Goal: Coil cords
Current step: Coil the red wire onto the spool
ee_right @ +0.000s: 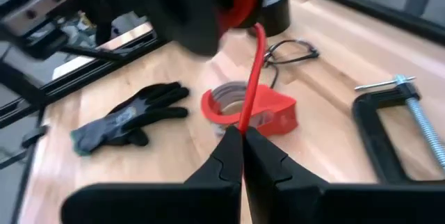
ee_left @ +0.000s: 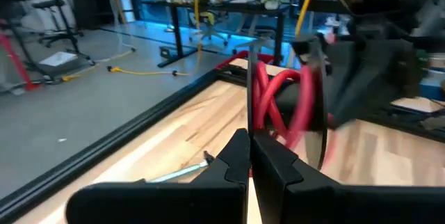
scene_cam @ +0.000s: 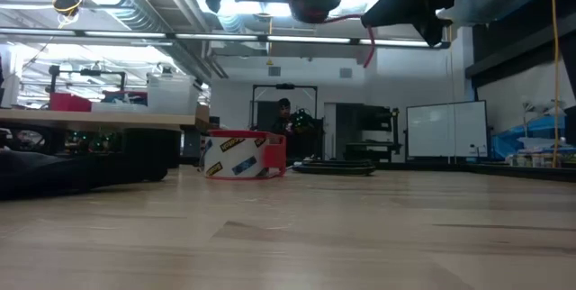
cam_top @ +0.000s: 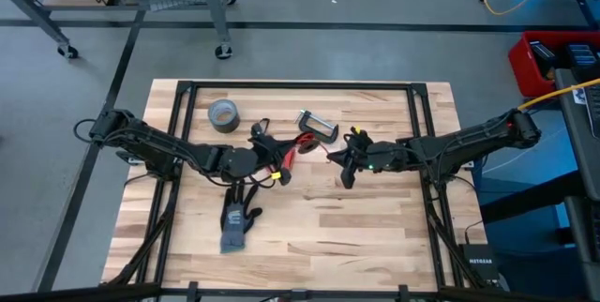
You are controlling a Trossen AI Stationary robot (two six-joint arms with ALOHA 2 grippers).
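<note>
1. Glove, grey and black, lies flat on the bench near its front edge, below the left arm.
2. Left claw is raised over mid-bench, fingers together; the red cord is wound on a spool right at its tips, seemingly pinched there, though the grip point is hard to see.
3. Right claw faces it from just beside, clamped on the red cord strand running up from its tips.
4. Red tape dispenser sits on the bench beneath the two claws.
5. Black cord, looped, lies past the dispenser.
6. Metal clamp and grey tape roll lie near the far edge.
</note>
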